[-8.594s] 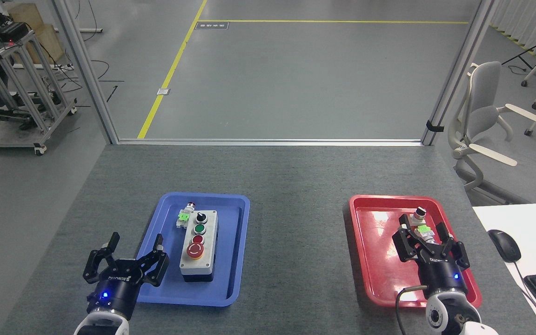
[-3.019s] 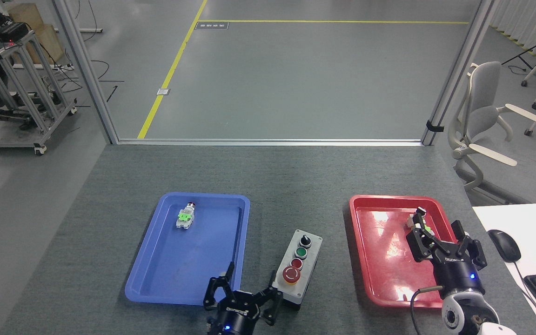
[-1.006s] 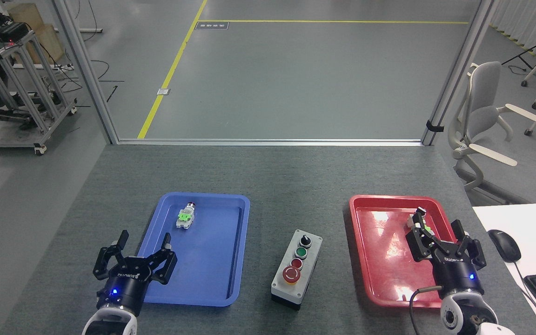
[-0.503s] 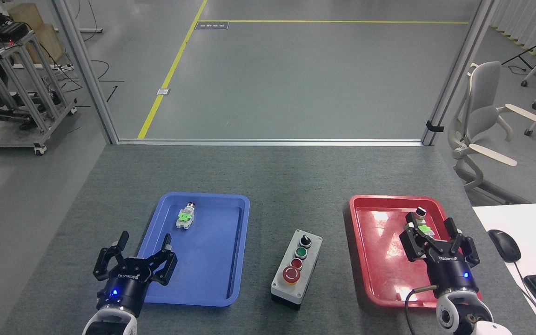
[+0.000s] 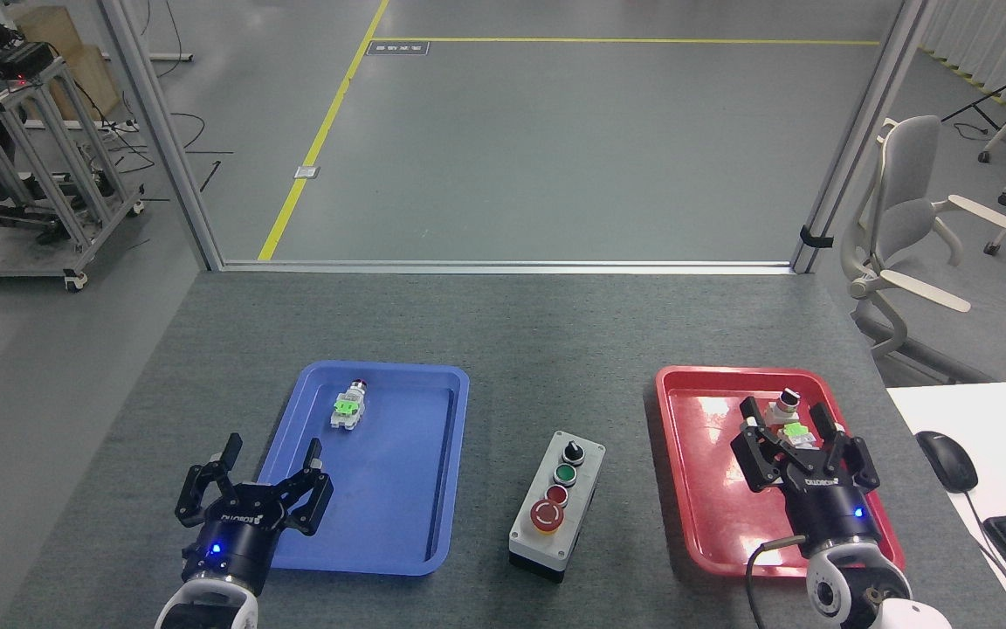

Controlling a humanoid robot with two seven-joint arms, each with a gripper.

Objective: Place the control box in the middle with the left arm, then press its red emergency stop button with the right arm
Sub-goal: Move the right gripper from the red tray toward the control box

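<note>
Your box sits mid-counter between the trays: placing done. Left gripper rests at 8 o'clock, jaws wide, empty. Right gripper, jaws wide at 3 o'clock, hasn't pressed the stop button.

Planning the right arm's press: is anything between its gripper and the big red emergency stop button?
Nothing visible blocks it. The right gripper hovers over the red tray; only the tray's low left rim and bare tabletop lie before the emergency stop button on the control box.
</note>
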